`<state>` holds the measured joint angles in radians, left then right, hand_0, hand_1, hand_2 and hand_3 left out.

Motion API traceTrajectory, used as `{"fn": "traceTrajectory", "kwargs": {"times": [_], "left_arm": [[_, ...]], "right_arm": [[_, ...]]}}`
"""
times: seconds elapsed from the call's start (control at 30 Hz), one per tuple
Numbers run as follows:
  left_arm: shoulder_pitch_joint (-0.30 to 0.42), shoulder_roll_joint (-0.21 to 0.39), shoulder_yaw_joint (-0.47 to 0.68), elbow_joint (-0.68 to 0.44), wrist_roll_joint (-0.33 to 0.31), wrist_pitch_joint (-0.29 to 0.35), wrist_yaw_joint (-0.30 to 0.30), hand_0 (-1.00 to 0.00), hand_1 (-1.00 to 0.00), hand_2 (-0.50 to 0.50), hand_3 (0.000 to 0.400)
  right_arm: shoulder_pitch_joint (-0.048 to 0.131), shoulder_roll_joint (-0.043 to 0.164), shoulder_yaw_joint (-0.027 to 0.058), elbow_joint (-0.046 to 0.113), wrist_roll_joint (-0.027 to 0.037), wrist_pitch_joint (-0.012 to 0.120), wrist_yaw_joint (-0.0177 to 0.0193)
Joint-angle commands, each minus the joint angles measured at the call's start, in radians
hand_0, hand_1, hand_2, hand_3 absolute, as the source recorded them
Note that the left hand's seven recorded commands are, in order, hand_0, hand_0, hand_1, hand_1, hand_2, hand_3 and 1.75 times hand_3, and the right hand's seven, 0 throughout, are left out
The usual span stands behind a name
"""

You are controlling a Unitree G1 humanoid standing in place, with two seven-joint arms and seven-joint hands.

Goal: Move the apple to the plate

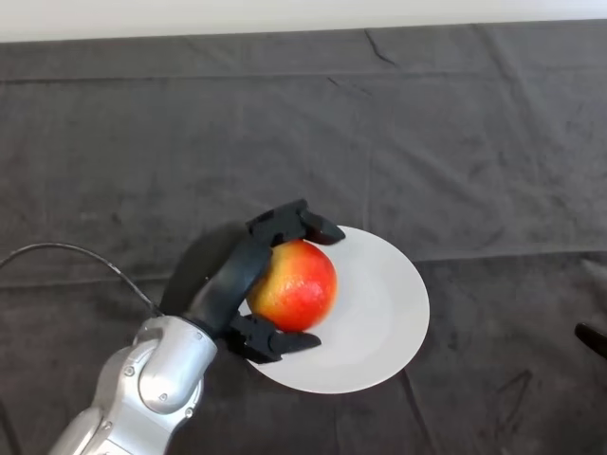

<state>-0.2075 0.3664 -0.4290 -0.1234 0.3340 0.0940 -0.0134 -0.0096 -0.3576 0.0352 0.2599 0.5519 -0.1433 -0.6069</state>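
Note:
A red and yellow apple (296, 284) is over the left part of a white plate (379, 313) in the middle of the table. My left hand (237, 280) comes in from the lower left and is curled round the apple, fingers over its top and thumb under its near side. I cannot tell whether the apple rests on the plate or is held just above it.
The table is covered by a dark grey cloth (427, 142) with creases. A pale wall strip runs along the far edge. A small dark object (593, 338) shows at the right edge.

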Motion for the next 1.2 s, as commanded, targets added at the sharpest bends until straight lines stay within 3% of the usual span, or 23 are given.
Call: {"fn": "traceTrajectory", "kwargs": {"times": [0.03, 0.8, 0.83, 0.87, 0.9, 0.93, 1.0, 1.2], "left_arm": [[0.034, 0.043, -0.017, -0.023, -0.018, -0.012, -0.022, -1.00, -1.00, 0.00, 0.400], [0.049, 0.086, -0.042, 0.001, -0.001, 0.088, -0.188, -1.00, -1.00, 0.00, 0.400], [0.048, 0.087, -0.043, 0.001, 0.002, 0.092, -0.193, -1.00, -0.93, -0.04, 0.400], [0.047, 0.087, -0.043, 0.000, 0.004, 0.096, -0.198, -0.93, -0.84, -0.05, 0.370], [0.045, 0.088, -0.043, 0.000, 0.006, 0.100, -0.203, -0.64, -0.70, 0.03, 0.279], [0.043, 0.089, -0.043, 0.001, 0.007, 0.103, -0.207, 0.00, -0.10, 0.05, 0.039], [0.038, 0.089, -0.041, 0.001, 0.010, 0.109, -0.216, 0.00, 0.00, 0.00, 0.000], [0.028, 0.089, -0.031, -0.001, 0.018, 0.122, -0.228, 0.00, 0.00, 0.00, 0.000]], "right_arm": [[0.028, 0.033, -0.0066, 0.039, 0.0261, 0.044, 0.0055], [0.028, 0.031, -0.0044, 0.040, 0.0281, 0.043, 0.0041], [0.028, 0.031, -0.0042, 0.040, 0.0283, 0.042, 0.0040], [0.028, 0.031, -0.0040, 0.040, 0.0284, 0.042, 0.0039], [0.028, 0.031, -0.0039, 0.040, 0.0285, 0.042, 0.0038], [0.028, 0.031, -0.0037, 0.040, 0.0287, 0.042, 0.0037], [0.028, 0.031, -0.0034, 0.040, 0.0290, 0.042, 0.0035], [0.028, 0.030, -0.0027, 0.040, 0.0297, 0.042, 0.0030]]}}
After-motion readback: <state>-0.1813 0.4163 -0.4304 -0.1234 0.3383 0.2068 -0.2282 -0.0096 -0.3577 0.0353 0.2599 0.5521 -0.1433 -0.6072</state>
